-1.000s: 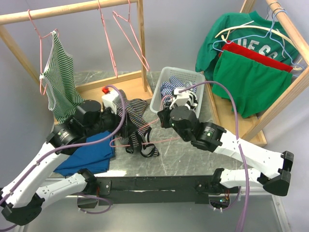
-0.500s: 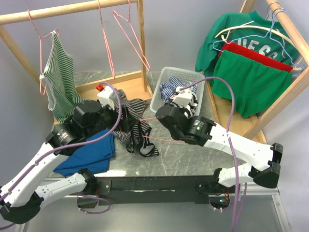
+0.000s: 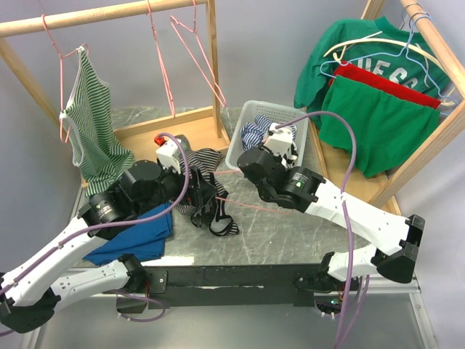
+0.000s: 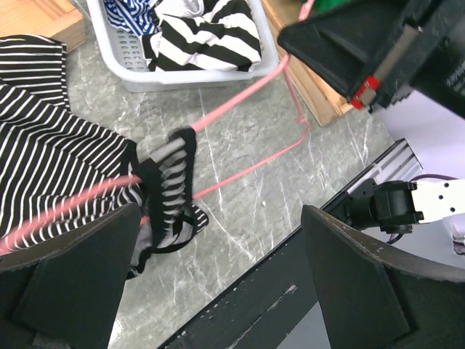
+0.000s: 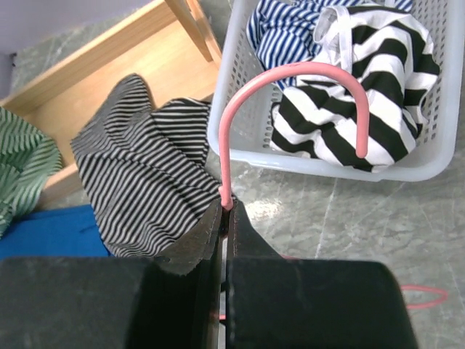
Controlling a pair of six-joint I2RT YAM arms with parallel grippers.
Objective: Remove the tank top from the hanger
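Right now my right gripper (image 5: 224,209) is clamped tight on the pink hanger (image 5: 224,156), pinching the wire neck just below the hook (image 5: 320,69). That hook arches up ahead of my fingertips, and the white basket (image 5: 330,174) of striped clothes sits just beyond it. To the left of this gripper the tank top (image 5: 138,182) lies crumpled on the table (image 5: 305,218), its striped body reaching to the wooden rack base.

Meanwhile my left gripper (image 4: 218,218) stands spread wide and grips nothing. Its 2 dark fingers (image 4: 363,291) frame the view, 1 on each side, both clear of the cloth. Ahead of the left-hand finger, a black-edged strap (image 4: 171,174) is looped around 1 arm of the hanger. The pink wire runs from that strap up and away towards my right gripper, which holds it at the far right of this view. A 2nd wire runs lower across the table and bends to meet it. The body of the tank top spreads off to the left of this gripper, with the hanger arm passing into it, so the top is not yet off. From above, a blue cloth (image 3: 134,236) lies below my left wrist.
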